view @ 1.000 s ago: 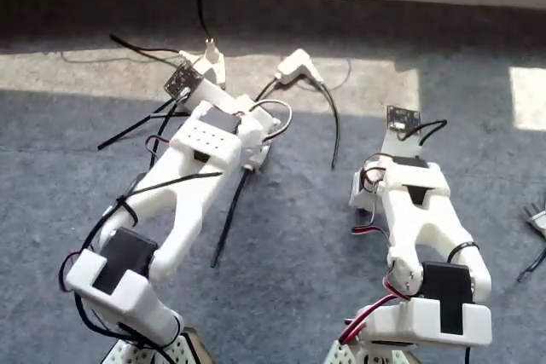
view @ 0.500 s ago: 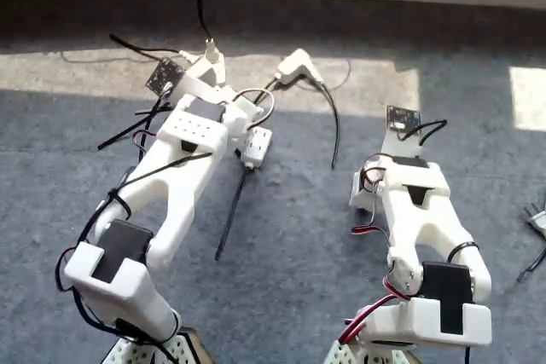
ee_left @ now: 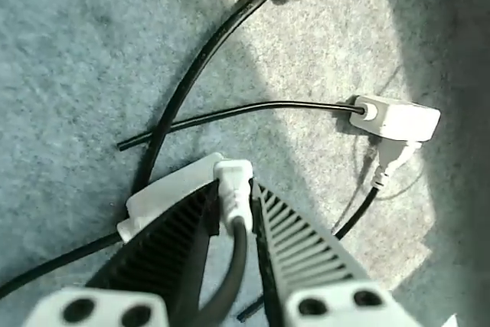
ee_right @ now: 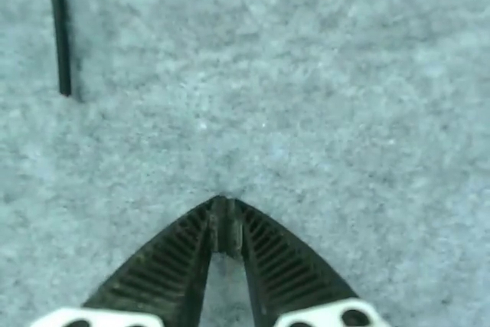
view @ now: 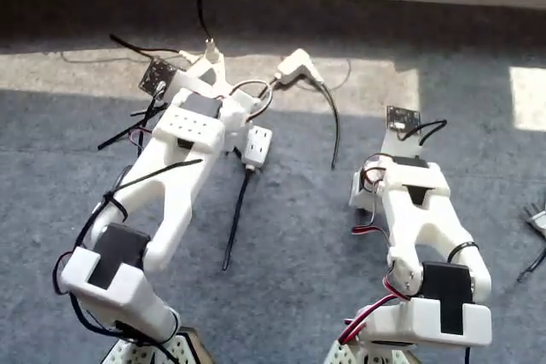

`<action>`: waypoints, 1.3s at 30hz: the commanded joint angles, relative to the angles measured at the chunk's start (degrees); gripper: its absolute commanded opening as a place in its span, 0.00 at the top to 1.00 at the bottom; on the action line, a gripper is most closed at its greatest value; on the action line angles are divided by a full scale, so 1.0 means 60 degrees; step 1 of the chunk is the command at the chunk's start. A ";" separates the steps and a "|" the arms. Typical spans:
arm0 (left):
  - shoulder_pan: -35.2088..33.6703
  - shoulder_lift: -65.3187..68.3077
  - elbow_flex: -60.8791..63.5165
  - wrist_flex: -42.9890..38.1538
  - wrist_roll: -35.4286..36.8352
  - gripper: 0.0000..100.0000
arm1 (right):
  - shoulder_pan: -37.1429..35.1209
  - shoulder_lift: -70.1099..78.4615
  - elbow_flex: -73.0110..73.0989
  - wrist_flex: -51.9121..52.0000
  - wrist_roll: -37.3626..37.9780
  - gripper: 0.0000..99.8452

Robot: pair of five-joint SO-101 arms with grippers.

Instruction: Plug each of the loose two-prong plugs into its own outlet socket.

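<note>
White arms (view: pixel 171 176), black ribbed fingers (ee_left: pixel 306 243), seemingly red wires (view: pixel 363 326)

Grey carpet (view: pixel 299 236); a white socket block (view: pixel 294 64) and black cords (view: pixel 335 130) lie on it.

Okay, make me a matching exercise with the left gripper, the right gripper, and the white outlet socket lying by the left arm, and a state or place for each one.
Column one:
1. left gripper
2. right gripper
3. outlet socket

Column two:
A. lying on the carpet, apart from both grippers
B. shut on a white plug
C. shut over bare carpet

Pairs: 1-B, 2-C, 3-A.
</note>
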 commanded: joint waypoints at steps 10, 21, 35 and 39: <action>0.1839 -0.6571 0.3509 -0.0264 0.0249 0.99 | -0.0520 -0.0256 0.0125 -0.0432 -0.0059 0.99; 0.3158 -1.0601 0.9634 -0.6945 0.0176 0.99 | -0.0608 -0.2249 0.0447 -0.0418 -0.0117 0.99; 0.5194 -1.1553 1.2271 -1.0974 -0.2330 0.99 | -0.1795 -0.4037 0.0652 -0.0007 -0.0952 0.99; 0.5560 -1.1553 1.2344 -1.0945 -0.2535 0.99 | -0.1795 -0.4037 0.0271 -0.0007 -0.0982 0.99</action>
